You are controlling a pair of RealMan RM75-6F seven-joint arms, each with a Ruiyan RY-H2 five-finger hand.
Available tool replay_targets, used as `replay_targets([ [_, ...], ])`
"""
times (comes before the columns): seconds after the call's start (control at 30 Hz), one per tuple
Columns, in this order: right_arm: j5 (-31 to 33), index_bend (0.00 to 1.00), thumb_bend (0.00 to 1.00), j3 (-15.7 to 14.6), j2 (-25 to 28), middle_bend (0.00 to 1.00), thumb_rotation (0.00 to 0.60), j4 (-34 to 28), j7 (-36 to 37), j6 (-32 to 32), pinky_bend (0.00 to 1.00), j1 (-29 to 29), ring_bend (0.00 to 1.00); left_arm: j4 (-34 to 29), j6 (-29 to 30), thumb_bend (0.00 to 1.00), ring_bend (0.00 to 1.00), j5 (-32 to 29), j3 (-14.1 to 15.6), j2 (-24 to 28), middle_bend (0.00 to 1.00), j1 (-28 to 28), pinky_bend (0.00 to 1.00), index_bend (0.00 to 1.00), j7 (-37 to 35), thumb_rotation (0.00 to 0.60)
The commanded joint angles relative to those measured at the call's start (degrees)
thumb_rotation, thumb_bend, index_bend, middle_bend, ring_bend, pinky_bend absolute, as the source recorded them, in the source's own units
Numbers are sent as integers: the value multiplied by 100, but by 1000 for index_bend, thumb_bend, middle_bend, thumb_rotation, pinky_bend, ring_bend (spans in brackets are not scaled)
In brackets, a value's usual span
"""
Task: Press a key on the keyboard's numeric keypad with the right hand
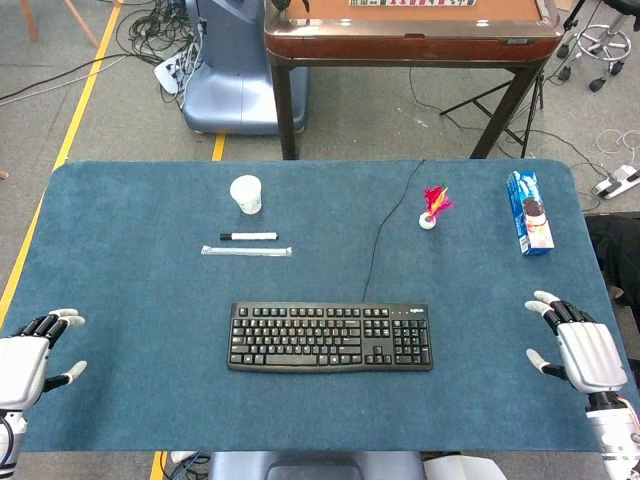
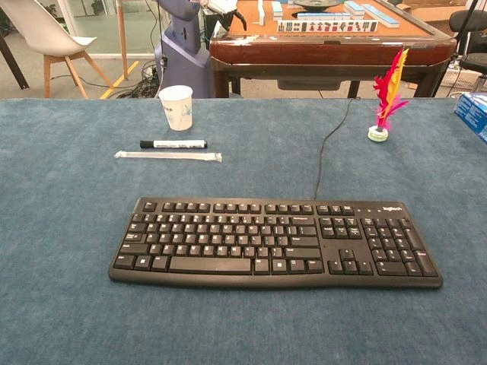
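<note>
Right hand [image 1: 578, 350] sits open at lower right, clear of the keyboard [image 1: 331, 337]; spread fingers could mash several keys, I reckon.

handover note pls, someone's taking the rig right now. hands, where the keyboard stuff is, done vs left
Right hand: open, fingers apart, holding nothing, over the table's right edge, well clear of the keyboard.
Left hand: open, empty, at the table's left edge.
Keyboard: flat at centre front, cable running to the far edge. Numeric keypad is at its right end, the side nearer the right hand.
Done: nothing visible; no hand touches the keyboard.
Left: bring the right hand over the keypad, press one key.
Cup, marker and blue box lie farther back, out of the path.
</note>
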Motion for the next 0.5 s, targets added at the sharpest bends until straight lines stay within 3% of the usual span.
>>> replay_targets([
  [0.03, -38, 264, 209, 12, -6, 179, 600, 0, 18, 45, 373, -3, 210, 12, -1, 95, 337, -23, 11, -4, 315, 20, 486, 366, -14, 600],
  [0.17, 31, 265, 327, 52, -70, 186, 600, 30, -121, 10, 373, 33, 210, -52, -47, 95, 338, -113, 7, 31, 315, 35, 489, 359, -14, 600],
  [0.33, 33, 264, 374, 55, -110, 220, 600, 3, -127, -161, 384, 140, 210, -52, 12, 95, 338, -141, 3, 48, 315, 81, 492, 357, 1, 600],
  [0.5, -133, 264, 440, 67, -143, 320, 600, -138, -352, -349, 547, 350, 248, -22, 17, 95, 338, -160, -20, 12, 315, 76, 492, 357, 18, 600],
])
